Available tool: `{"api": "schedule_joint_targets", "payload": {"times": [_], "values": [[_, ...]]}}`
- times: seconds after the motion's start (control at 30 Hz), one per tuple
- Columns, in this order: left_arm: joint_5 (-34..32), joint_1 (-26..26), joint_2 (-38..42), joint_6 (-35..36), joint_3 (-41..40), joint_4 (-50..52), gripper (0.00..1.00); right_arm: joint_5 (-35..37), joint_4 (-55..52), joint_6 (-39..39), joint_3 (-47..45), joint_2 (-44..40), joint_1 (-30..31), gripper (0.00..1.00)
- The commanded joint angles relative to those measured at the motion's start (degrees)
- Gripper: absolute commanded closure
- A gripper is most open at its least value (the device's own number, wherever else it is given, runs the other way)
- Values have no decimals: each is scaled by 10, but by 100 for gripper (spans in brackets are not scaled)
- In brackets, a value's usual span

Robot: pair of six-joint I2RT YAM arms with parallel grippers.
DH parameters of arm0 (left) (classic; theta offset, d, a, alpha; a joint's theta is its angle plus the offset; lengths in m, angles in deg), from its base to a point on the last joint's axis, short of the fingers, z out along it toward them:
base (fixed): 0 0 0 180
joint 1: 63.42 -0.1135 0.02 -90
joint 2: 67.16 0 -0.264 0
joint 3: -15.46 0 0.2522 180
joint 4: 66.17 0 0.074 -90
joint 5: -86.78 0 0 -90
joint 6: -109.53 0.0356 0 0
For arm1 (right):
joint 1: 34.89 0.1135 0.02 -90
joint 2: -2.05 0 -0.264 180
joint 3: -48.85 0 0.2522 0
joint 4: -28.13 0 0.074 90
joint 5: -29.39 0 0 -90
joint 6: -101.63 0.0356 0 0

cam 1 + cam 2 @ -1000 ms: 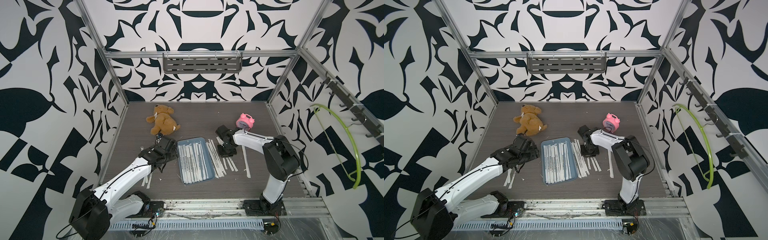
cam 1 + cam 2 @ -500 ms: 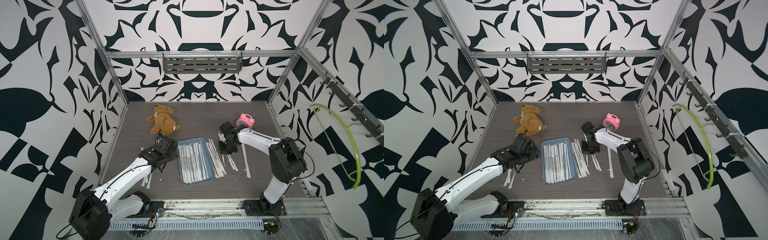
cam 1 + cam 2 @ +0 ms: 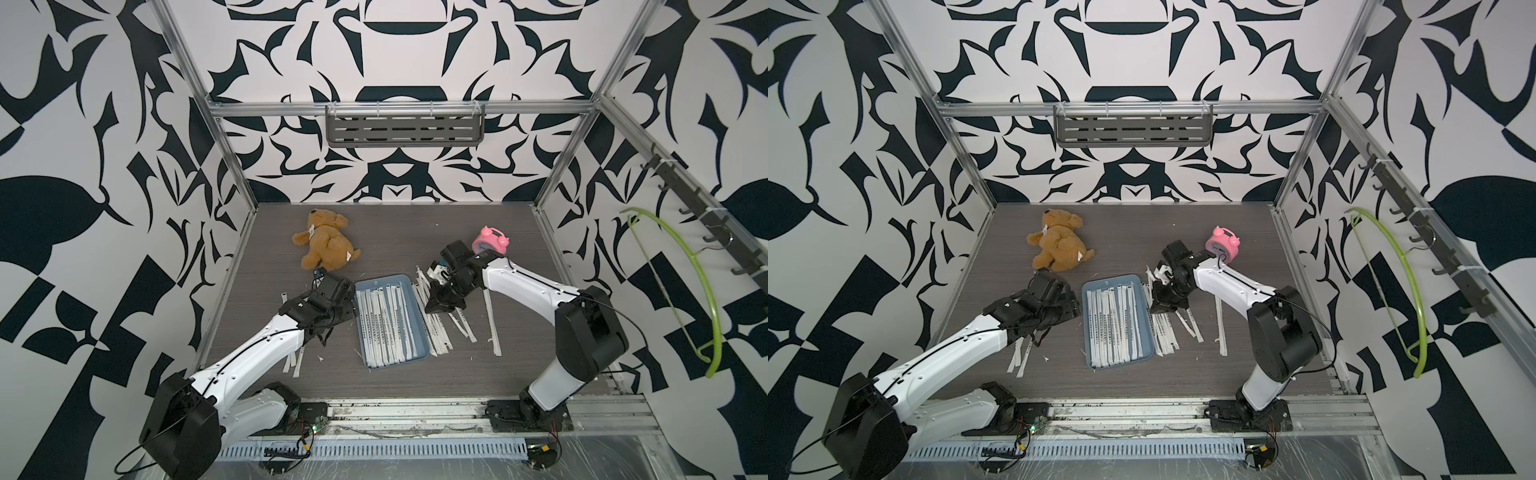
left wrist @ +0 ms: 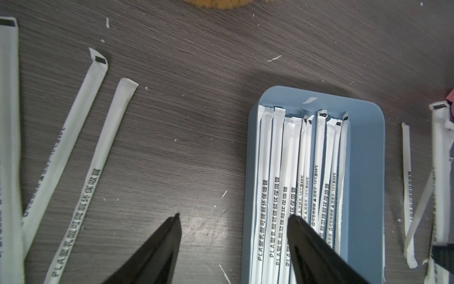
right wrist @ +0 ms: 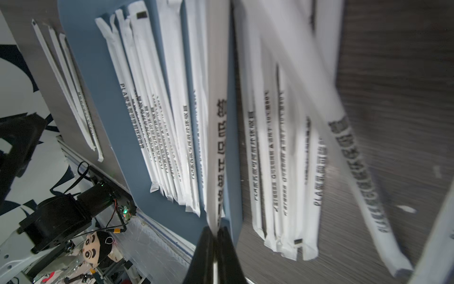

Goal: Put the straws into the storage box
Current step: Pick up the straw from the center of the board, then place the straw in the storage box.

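Broadly, both top views give us the dark wood counter, with the blue-grey storage box near its middle. A teddy bear lies behind the box and a pink alarm clock stands off to the right. Straws lie lengthwise in the box, and more lie loose on the counter on either side. Only the left wrist view shows us the left hand released, with one finger above bare counter and one above the boxed straws. Only the right wrist view shows the right hand clenched on a single straw, seen blurred against the box's rim.
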Motion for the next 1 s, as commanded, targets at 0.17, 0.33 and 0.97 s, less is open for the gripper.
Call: {"api": "schedule_joint_targets", "payload": {"times": [0.17,0.33,0.97], "values": [[1,-2,14,-2,-7,9,25,147,-30,27,48,-5,-34,94],[-4,-2,12,-1,-8,1,25,-134,179,158,-31,16,-44,94],[1,-3,8,-4,-12,-3,25,-206,325,260,-107,-5,-166,95]]}}
